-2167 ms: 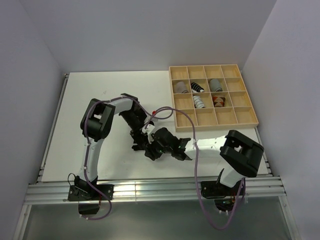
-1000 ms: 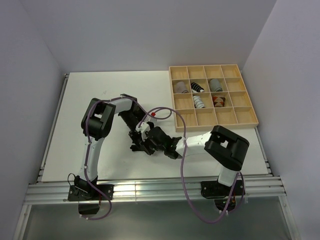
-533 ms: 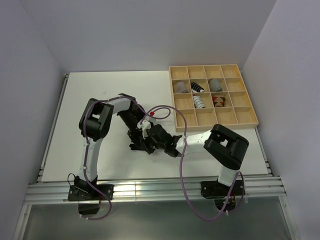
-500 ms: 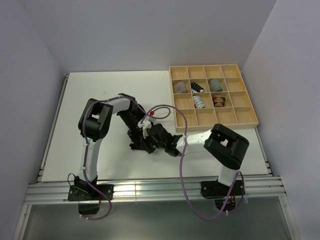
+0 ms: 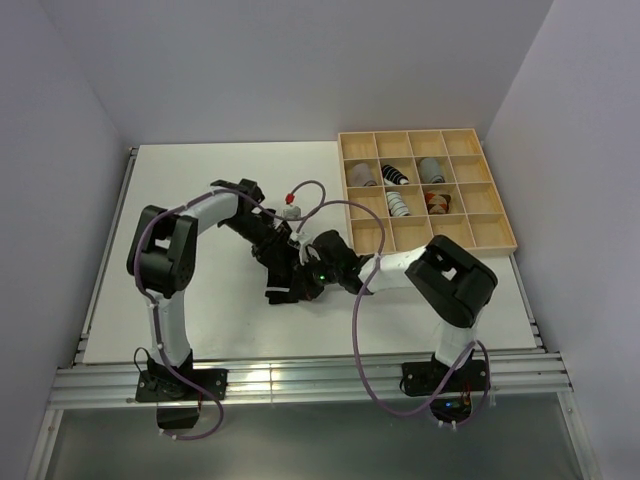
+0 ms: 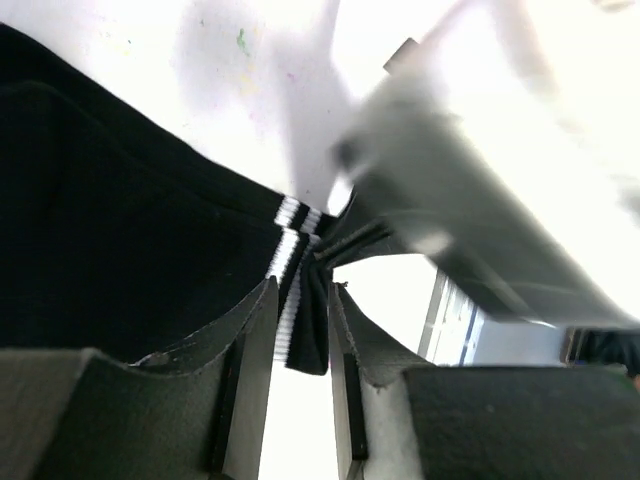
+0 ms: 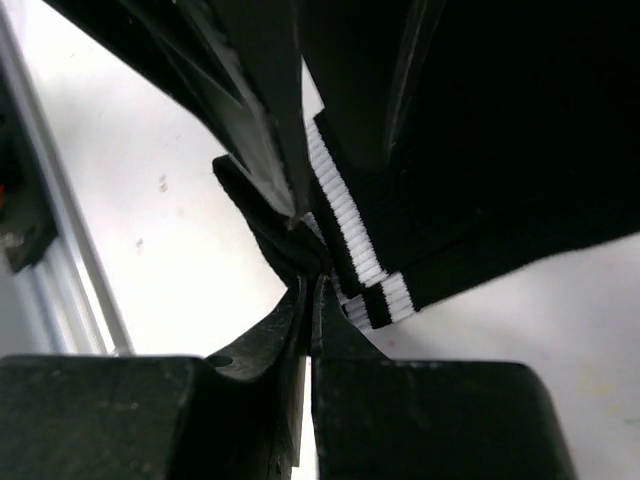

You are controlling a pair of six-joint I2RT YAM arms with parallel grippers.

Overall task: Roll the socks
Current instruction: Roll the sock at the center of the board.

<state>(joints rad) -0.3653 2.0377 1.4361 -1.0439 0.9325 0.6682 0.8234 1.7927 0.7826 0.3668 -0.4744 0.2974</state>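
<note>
My left claw (image 6: 300,310) is part open over the black sock (image 6: 120,250) at its white-striped cuff, center of the left wrist view. My right claw (image 7: 308,290) pinches the cuff edge, fingers nearly together w/ fabric btwn. Sock lies on the table (image 5: 180,200), mid-frame in the top view, lower left of the wooden tray (image 5: 341,190).

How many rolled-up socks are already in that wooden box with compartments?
5, in the compartmented wooden tray: second row, a pale grey roll, a black striped roll, a grey roll; third row, a white striped roll, a reddish-brown roll.
</note>
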